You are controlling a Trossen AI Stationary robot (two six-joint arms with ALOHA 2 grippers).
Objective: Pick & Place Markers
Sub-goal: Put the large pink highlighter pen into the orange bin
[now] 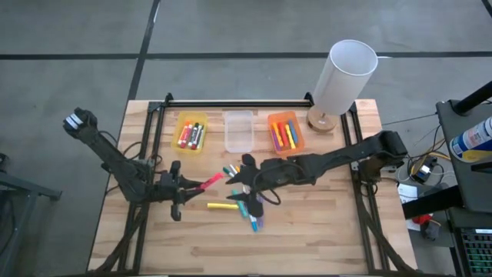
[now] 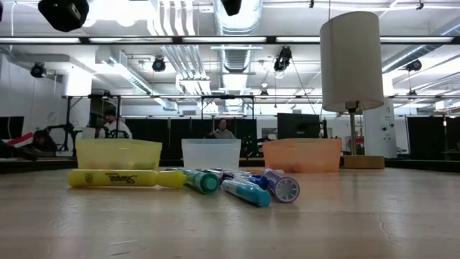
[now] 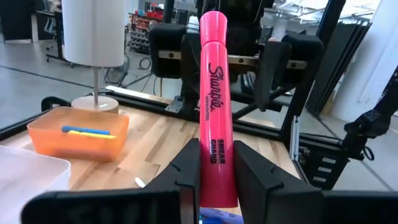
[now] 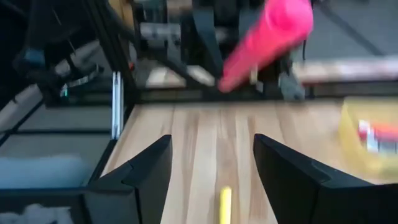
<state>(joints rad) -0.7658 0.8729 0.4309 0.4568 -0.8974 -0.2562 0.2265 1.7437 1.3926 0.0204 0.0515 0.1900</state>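
Left gripper (image 1: 187, 187), left of the table's centre, is clamped on a pink Sharpie highlighter (image 3: 215, 93) held clear of the wood, tip pointing toward the right arm. Yellow bin (image 1: 191, 132), clear bin (image 1: 238, 131) and orange bin (image 1: 286, 132) sit in a row at the back, the yellow and orange ones already holding markers. Loose pile (image 1: 244, 201) lies mid-table: a yellow highlighter (image 2: 115, 178), teal markers (image 2: 244, 191), and a purple one (image 2: 279, 185). Right gripper (image 1: 247, 206) hovers over that pile, fingers spread wide, nothing between them. Step looks like handing the pink one to the right gripper: hold it steady, let the right fingers close on it before letting go so it doesn't fall.
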